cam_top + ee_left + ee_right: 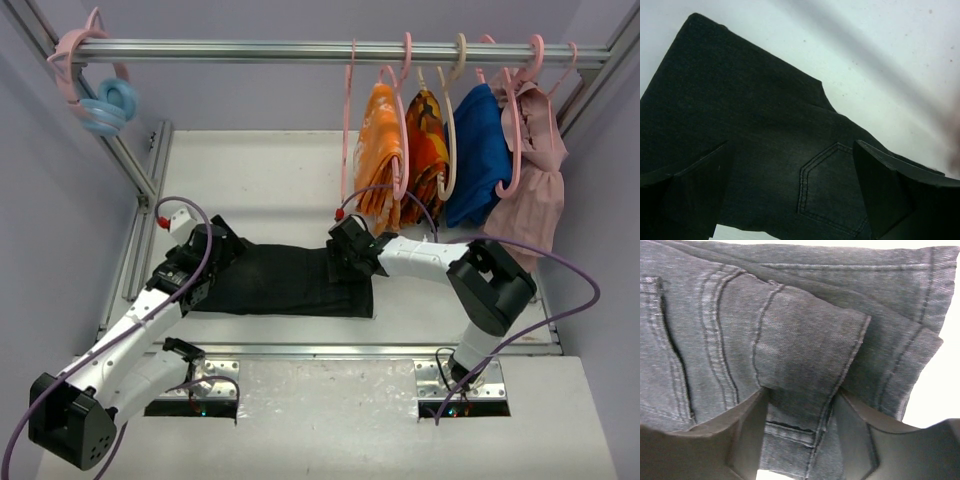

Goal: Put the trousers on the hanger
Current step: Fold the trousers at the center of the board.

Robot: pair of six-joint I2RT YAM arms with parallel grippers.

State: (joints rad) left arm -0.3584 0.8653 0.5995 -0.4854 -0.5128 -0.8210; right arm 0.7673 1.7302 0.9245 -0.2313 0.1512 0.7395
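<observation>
The black trousers (285,280) lie folded flat on the white table, between my two grippers. My left gripper (215,250) is over their left end. In the left wrist view it (791,145) is open wide well above the cloth (755,100), with a back pocket between the fingers. My right gripper (345,255) is at their right end. In the right wrist view it (800,395) is closing on a raised fold of the trousers (805,335) by the waistband. A thin pale pink hanger (350,130) hangs on the rail beside the orange cloth.
The metal rail (250,48) crosses the back. It holds orange patterned cloths (380,150), a blue garment (480,150), a pink garment (540,170) and a beige hanger (450,120). Pink headphones with pale blue ear pads hang at its left end. A frame post (130,160) stands at the left.
</observation>
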